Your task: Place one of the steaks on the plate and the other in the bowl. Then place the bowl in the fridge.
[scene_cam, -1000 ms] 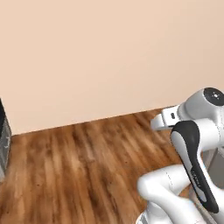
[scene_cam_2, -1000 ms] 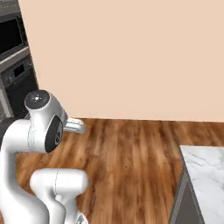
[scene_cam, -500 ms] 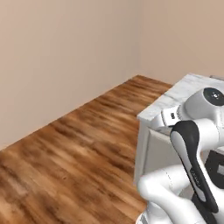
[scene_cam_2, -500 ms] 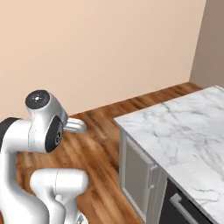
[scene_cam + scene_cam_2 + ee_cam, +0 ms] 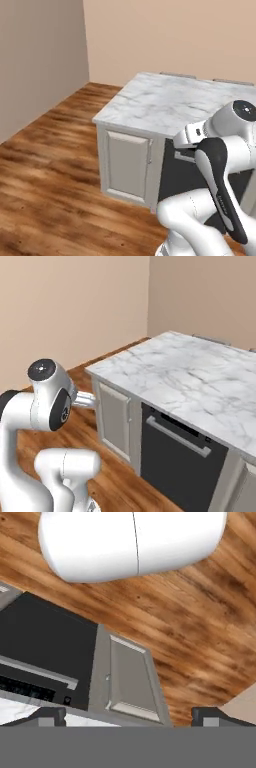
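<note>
The gripper [image 5: 128, 714] stands with its jaws fully apart and nothing between them; in the hand view the two dark finger tips [image 5: 46, 716] sit at 7 and 5 o'clock, near the bottom edge. Past them lie the wood floor [image 5: 200, 627], a grey cabinet door [image 5: 131, 679] and a black appliance front [image 5: 42, 647] with a grey bar handle.

In the left base view a marble-topped island [image 5: 160, 102] occupies the centre, reaching toward 2 o'clock, with the cabinet door at 6 o'clock below the top. In the right base view the island runs from the centre toward 3 o'clock, the black appliance front under it at 5 o'clock. It is probably a dishwasher, though the rendering is too coarse to confirm. The visible countertop bears none of the steaks, plate or bowl.
</note>
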You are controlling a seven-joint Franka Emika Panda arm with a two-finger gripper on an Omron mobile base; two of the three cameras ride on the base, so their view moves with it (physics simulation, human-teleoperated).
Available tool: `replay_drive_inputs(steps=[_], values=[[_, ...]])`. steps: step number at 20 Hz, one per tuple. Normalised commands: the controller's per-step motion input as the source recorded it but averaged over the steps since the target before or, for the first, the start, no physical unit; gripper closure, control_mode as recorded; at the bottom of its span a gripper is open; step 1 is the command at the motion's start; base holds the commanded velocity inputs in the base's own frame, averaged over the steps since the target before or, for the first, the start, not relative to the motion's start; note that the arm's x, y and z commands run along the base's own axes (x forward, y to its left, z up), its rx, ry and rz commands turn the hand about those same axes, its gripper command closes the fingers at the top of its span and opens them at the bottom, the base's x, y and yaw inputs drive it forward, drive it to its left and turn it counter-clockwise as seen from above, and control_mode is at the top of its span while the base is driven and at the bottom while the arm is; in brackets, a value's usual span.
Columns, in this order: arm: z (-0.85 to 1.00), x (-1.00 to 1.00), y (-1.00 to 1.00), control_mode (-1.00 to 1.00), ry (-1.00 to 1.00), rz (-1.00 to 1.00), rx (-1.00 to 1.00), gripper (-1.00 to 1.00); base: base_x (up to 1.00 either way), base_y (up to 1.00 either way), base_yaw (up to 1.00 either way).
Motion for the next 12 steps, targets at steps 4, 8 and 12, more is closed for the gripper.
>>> replay_drive_inputs(steps=[4,8,12], values=[[0.0,0.0,0.0,1.0,0.0,0.0,0.0,-1.0,-0.14,-1.0,-0.41],[0.0,0.0,0.0,1.0,0.0,0.0,0.0,-1.0,0.19,-0.64,-0.61],[0.0,0.0,0.0,1.0,0.0,0.0,0.0,-1.0,0.36,-0.45,-0.66]])
